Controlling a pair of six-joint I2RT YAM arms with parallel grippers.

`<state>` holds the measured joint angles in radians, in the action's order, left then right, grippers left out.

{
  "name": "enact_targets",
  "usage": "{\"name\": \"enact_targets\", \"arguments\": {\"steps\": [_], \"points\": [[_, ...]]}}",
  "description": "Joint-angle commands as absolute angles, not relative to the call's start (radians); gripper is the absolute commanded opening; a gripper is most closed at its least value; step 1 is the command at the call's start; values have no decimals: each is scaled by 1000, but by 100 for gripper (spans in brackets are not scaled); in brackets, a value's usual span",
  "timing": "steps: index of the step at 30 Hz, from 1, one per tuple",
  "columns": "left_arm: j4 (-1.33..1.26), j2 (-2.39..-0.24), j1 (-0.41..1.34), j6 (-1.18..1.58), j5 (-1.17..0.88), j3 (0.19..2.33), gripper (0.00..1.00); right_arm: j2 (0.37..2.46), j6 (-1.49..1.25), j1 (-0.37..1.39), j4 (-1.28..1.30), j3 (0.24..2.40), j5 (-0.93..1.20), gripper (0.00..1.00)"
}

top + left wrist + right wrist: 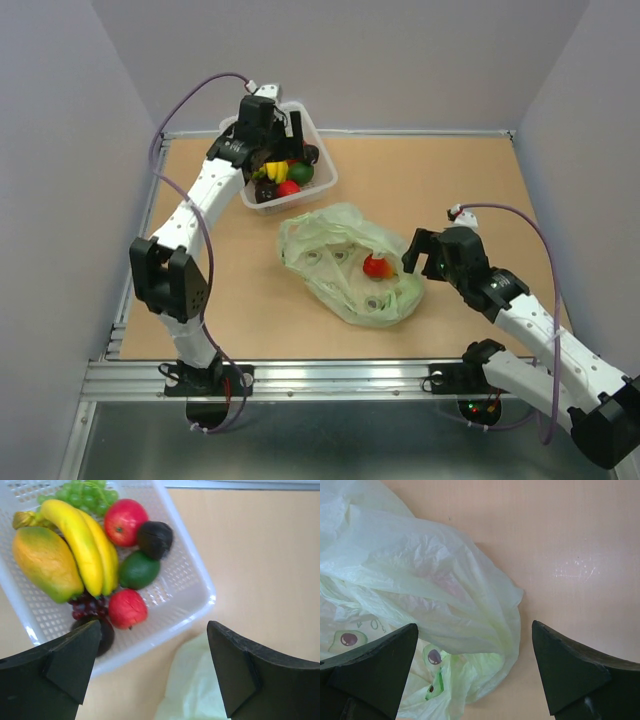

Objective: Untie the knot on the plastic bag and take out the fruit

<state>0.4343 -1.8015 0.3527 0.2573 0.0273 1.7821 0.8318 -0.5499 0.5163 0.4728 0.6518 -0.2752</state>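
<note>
**A:** Left gripper (pixel 152 645) hangs over the white perforated plastic basket (pixel 186 580) at the far-left corner of the tan wooden bench (pixel 450 190). Jaws are spread wide with nothing between them.

**B:** My reading is that the basket is the drop point, hence the position. It holds a glossy round green fruit (pixel 138 570), a dark round fruit (pixel 155 539), a smooth red apple-shaped fruit (pixel 124 521), a smaller red fruit (pixel 127 608) and a yellow-orange mango-shaped fruit (pixel 45 562). Also a long yellow banana (pixel 82 540) and a purple grape bunch (pixel 87 605).

**A:** Right gripper (pixel 474 627) is equally wide and empty, at the right edge of the thin, crinkly, translucent pale green plastic bag (pixel 335 255), mid-bench.

**B:** The bag lies slack and flattened, its film wrinkled, with avocado prints showing. One red-orange fruit (pixel 377 266) shows at its right side, just beside the right gripper, which is probably why that arm sits there.

**A:** Knot?

**B:** I cannot make out the knot in any view. Nor can I tell whether that fruit is under the film or at an open mouth. The film looks clingy and slippery, and the fruit is hard, round and likely to roll.
</note>
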Motion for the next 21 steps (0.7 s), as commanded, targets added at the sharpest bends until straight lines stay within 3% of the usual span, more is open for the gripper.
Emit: {"name": "enact_targets", "arguments": {"steps": [1,12,21], "points": [[328,-1579,516,212,17,1637,99,847,-520,511,446,687,-255,100],[137,-1324,909,340,6,1183,95,842,-479,512,417,689,-163,97],[48,-1322,1002,443,63,1025,94,844,-284,511,384,722,64,97]]}}
